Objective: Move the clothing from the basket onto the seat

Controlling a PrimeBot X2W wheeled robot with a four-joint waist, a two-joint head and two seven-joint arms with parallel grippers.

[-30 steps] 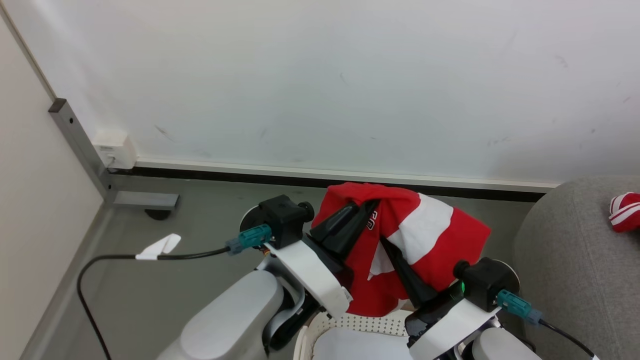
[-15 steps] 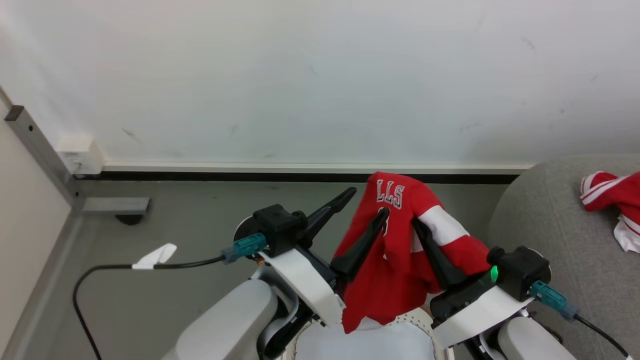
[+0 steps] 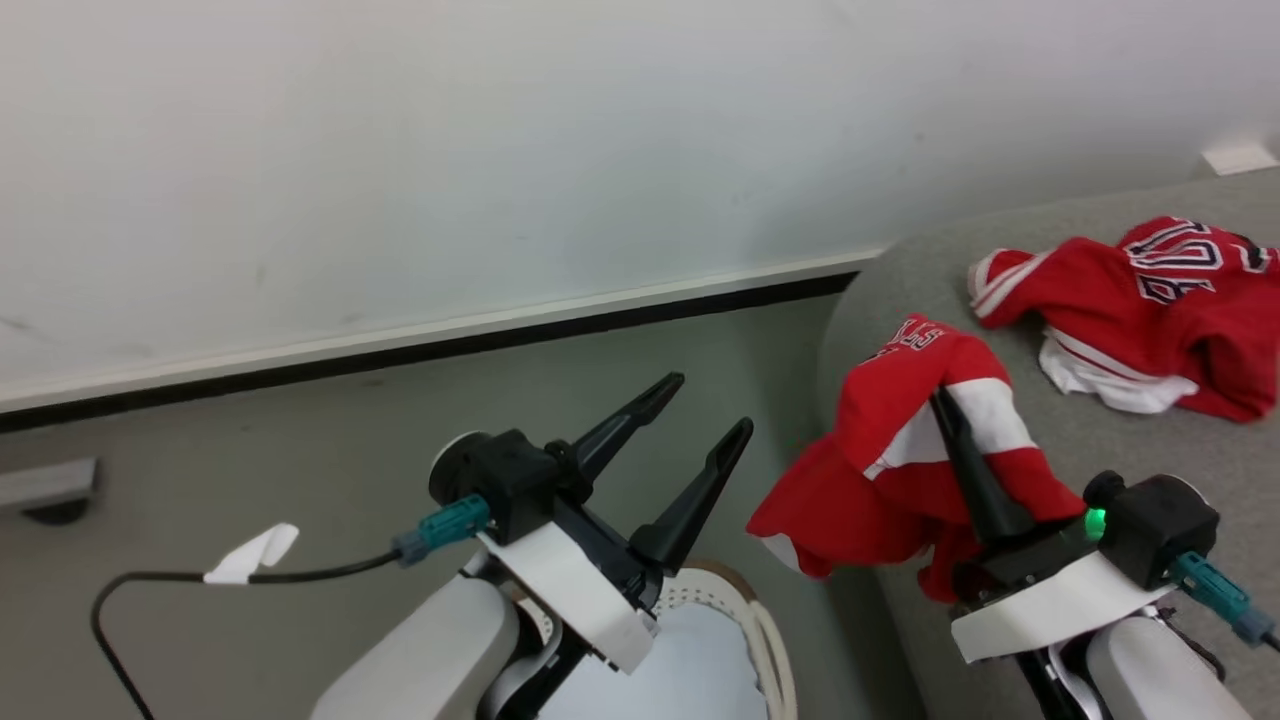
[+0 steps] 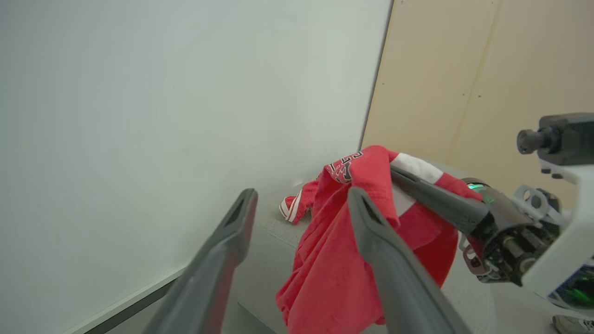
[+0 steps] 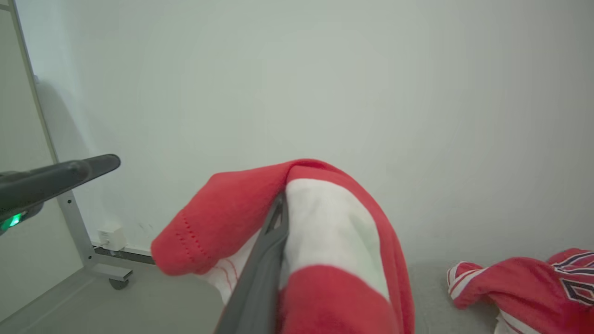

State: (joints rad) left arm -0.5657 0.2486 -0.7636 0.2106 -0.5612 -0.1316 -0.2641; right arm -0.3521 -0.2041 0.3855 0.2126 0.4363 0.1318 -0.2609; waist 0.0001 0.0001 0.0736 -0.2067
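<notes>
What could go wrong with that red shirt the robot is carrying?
The red shirt, pinched in the right gripper, hangs partly past the edge of the seat, above the floor. Let go here, it might slide off. Its cloth also drapes over the fingers, so it could snag when they open.

held garment [image 3: 880, 400]: red, broad white band, outlined lettering | lying jersey [image 3: 1120, 300]: red, white stripes, black-and-white numerals | seat [image 3: 1130, 440]: light grey, textured | basket [image 3: 755, 600]: white, perforated, tan rim
</notes>
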